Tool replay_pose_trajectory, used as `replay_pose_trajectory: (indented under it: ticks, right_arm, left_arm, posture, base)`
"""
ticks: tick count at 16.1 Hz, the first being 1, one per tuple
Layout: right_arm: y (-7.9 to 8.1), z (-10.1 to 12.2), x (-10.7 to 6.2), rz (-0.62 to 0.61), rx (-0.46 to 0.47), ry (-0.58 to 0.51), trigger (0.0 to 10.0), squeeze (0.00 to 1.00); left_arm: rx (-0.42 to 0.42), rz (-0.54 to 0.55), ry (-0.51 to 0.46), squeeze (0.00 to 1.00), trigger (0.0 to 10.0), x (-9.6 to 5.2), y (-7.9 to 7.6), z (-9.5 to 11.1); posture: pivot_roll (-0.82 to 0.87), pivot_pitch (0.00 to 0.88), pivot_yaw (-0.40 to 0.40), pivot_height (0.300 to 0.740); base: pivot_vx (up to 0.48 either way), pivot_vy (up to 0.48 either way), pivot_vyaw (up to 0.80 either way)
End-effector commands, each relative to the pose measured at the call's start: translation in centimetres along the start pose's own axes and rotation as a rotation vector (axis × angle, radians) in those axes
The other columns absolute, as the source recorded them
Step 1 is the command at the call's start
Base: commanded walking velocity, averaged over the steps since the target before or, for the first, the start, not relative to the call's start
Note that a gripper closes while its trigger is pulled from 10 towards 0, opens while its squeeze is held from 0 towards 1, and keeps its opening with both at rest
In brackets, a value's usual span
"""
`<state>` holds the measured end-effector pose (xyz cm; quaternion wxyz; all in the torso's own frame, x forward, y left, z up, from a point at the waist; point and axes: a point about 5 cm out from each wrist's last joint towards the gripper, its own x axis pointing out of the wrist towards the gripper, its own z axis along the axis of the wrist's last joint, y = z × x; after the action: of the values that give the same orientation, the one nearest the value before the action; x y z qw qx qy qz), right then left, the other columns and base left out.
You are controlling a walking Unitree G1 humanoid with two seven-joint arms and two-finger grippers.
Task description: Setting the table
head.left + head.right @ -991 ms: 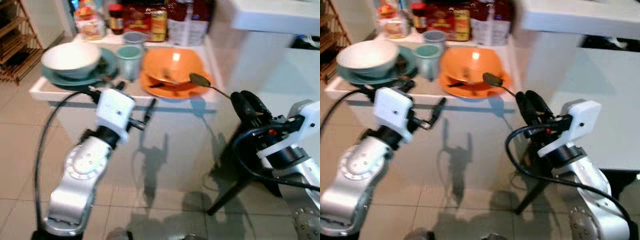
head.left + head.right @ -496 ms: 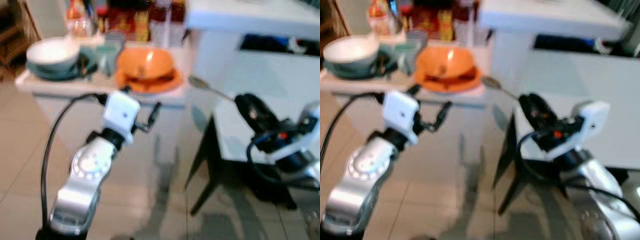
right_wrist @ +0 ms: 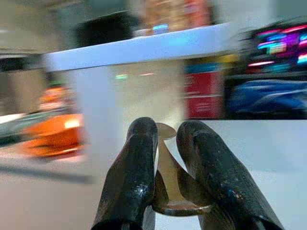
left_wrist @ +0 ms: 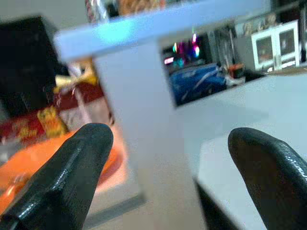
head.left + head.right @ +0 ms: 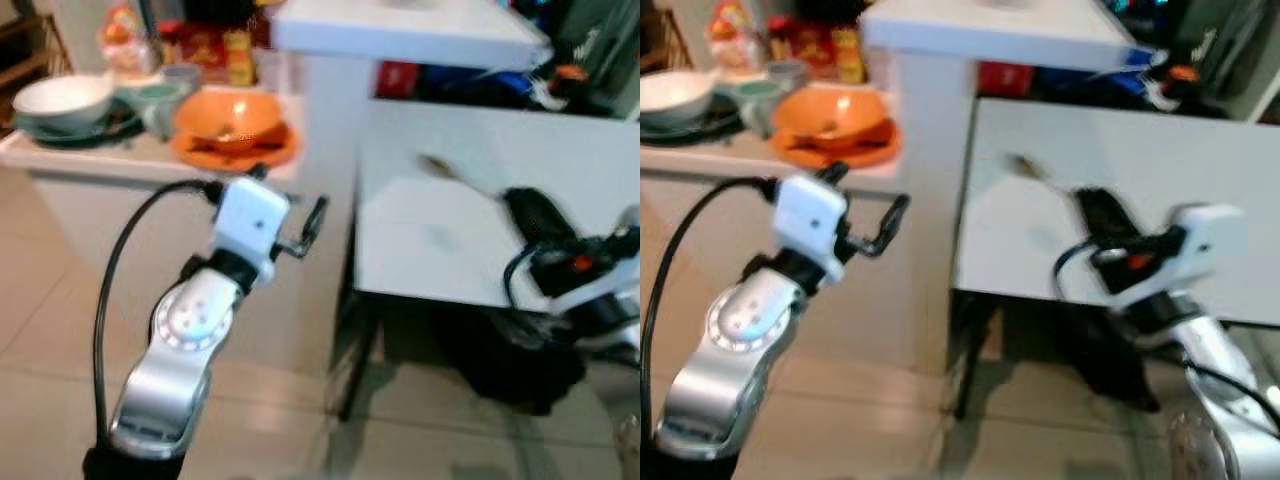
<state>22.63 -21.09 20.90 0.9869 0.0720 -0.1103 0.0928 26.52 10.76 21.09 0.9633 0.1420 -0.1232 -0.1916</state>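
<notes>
Spoon of thin brownish metal (image 3: 165, 163) is being gripped by its handle between the two clenched black fingers of the right tool (image 5: 530, 212), with the bowl pointing forward over the smooth white worktop (image 5: 470, 160), probably so it can be laid there as a place setting. The left tool (image 5: 305, 222) is being held released and empty, near the glossy orange bowl (image 5: 228, 118).
</notes>
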Motion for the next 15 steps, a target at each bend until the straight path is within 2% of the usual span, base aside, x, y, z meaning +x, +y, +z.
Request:
replay_pose_trajectory:
  ticks: [1,3,6,8,10,15]
  right_arm:
    - [-1.6,-0.3,0.7,-0.198,-0.123,0.004,10.0,0.00]
    - [-1.6,-0.4,0.8,-0.205,-0.100,0.004,10.0,0.00]
    - [-0.9,-0.7,2.2,-0.236,-0.073,-0.015,10.0,0.00]
    - [-0.2,-0.8,2.7,-0.239,-0.081,-0.029,10.0,0.00]
    - [0.2,-1.0,3.1,-0.238,-0.177,-0.026,10.0,0.00]
    - [0.3,-1.7,3.2,-0.225,-0.137,-0.008,10.0,0.00]
  left_arm:
    - [0.040,0.049,0.049,0.00,10.0,0.5,0.9,-0.8]
    - [0.061,0.054,0.083,0.00,10.0,0.7,1.0,-1.1]
    - [0.034,0.106,0.105,0.00,10.0,1.2,1.7,-1.6]
    - [0.039,0.121,0.116,0.00,10.0,1.1,2.0,-1.9]
    - [0.036,0.139,0.122,0.00,10.0,0.9,2.2,-1.9]
    - [0.031,0.146,0.134,0.00,10.0,0.6,2.0,-2.2]
  posture:
    - [0.03,0.018,-0.005,0.740]
    - [0.03,0.022,-0.004,0.740]
    - [0.02,0.038,0.014,0.740]
    - [0.02,0.046,0.009,0.740]
    - [0.03,0.055,0.006,0.740]
    - [0.03,0.072,0.016,0.740]
  base:
    - [0.000,-0.480,0.00]
    - [0.000,-0.480,0.00]
    - [0.000,-0.480,0.00]
    - [0.000,-0.480,0.00]
    - [0.000,-0.480,0.00]
    - [0.000,-0.480,0.00]
